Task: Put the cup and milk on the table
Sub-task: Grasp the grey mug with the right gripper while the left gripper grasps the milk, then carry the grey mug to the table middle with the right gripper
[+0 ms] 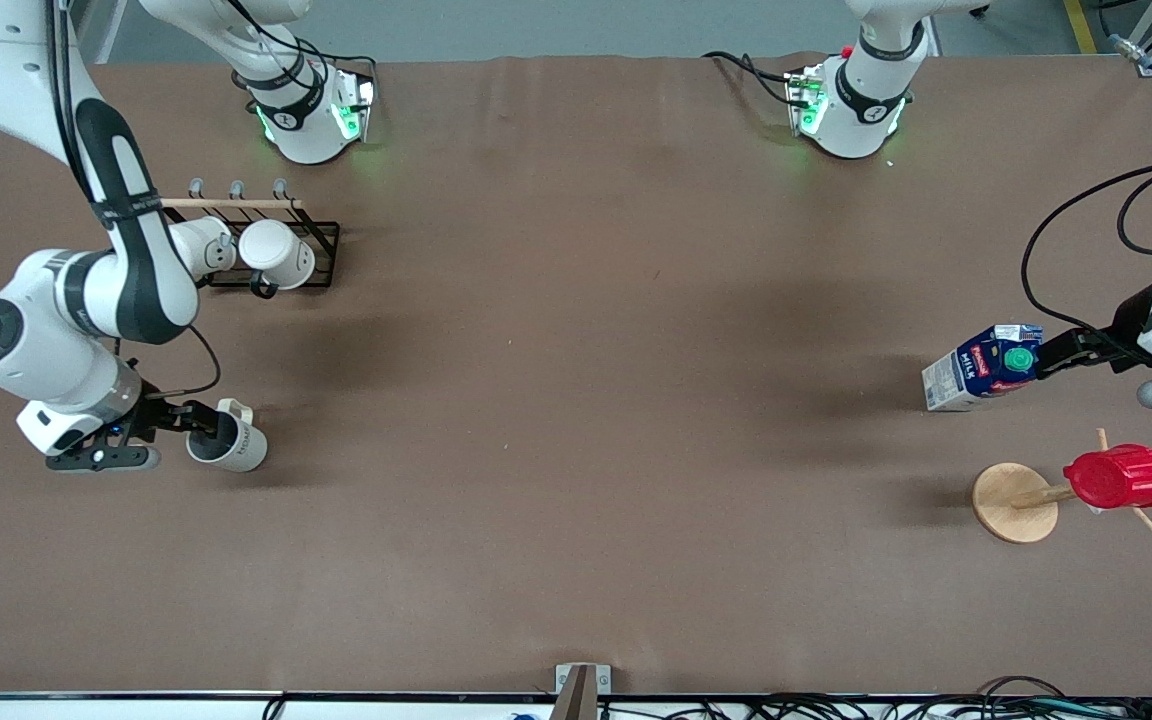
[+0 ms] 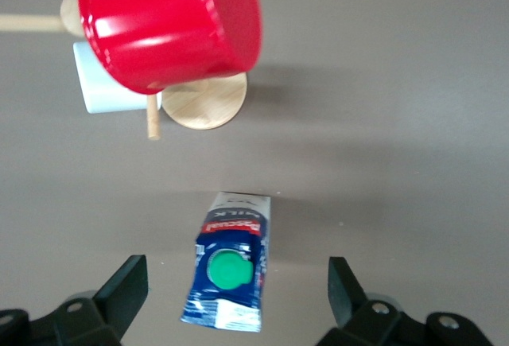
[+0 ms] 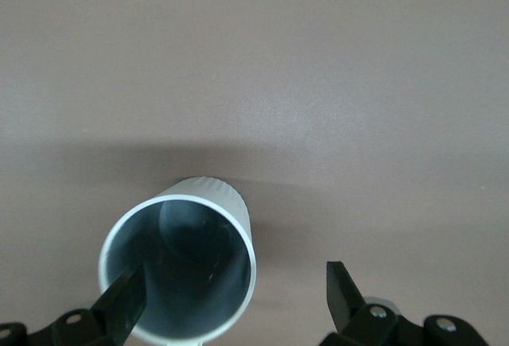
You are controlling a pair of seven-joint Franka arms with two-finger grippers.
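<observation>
1. My left pincer (image 2: 235, 302) hangs spread wide high above the carton's cap end at the left arm's end of the surface (image 1: 576, 400), holding nothing.
2. The milk (image 1: 983, 367) sits on the surface well below my left fingers without touching them, green cap facing up in the wrist view.
3. Nearer the front camera than the milk stands a wooden peg stand (image 1: 1016, 502) with a red cup (image 1: 1119, 476) hung on it.
4. My right pincer (image 3: 235, 306) is spread at the mug's rim, one finger (image 3: 123, 305) inside the mouth, the other outside and apart.
5. The cup (image 1: 232, 436) rests on the surface at the right arm's end, nearer the camera than the black rack (image 1: 321, 240) with two white mugs (image 1: 278, 254).
</observation>
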